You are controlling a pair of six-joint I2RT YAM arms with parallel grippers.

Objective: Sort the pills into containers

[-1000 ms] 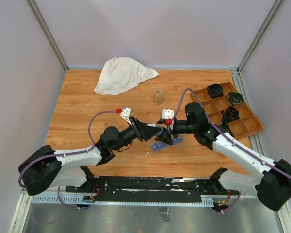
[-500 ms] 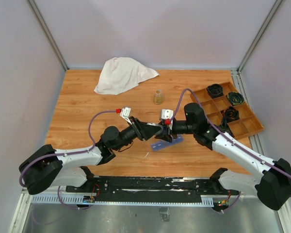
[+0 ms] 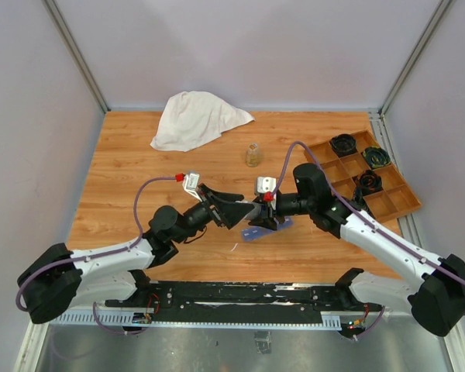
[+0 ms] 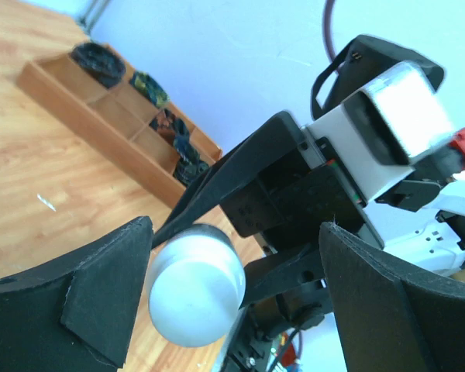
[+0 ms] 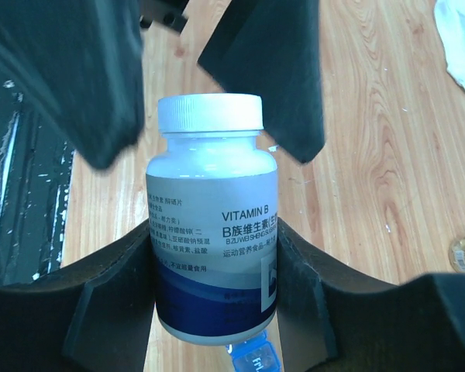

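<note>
Just beyond the arms' bases, a small white speck [image 3: 235,248] lies on the wooden table [image 3: 124,194]; it is too small to tell what it is. A little farther in, near the middle of the table, lies the translucent blue pill-organizer strip [image 3: 250,232], flat and slanted, its right end partly hidden under the right arm's fingers. The right wrist view catches one blue corner of it just below the bottle's base.

Over the strip the two arms meet tip to tip. The right gripper [image 5: 215,232] is clamped on a white bottle [image 5: 213,256] with a blue band at its base and "VITAMIN B" on the label, one finger pressed to each side of the body. The bottle's white cap [image 4: 195,283] points toward the left arm and sits between the spread fingers of the left gripper [image 4: 234,226]. Those jaws stand wide: the cap lies close against one finger, a clear gap separates it from the other, and they are not closed on it.

Beyond the grippers, a small glass jar [image 3: 253,155] with something yellowish inside stands upright by itself. At the right edge of the table a brown wooden tray [image 3: 389,203] lies at an angle, with dark coiled bundles [image 3: 343,144] in three of its far compartments. At the far left a crumpled white cloth [image 3: 198,116] lies against the back edge
</note>
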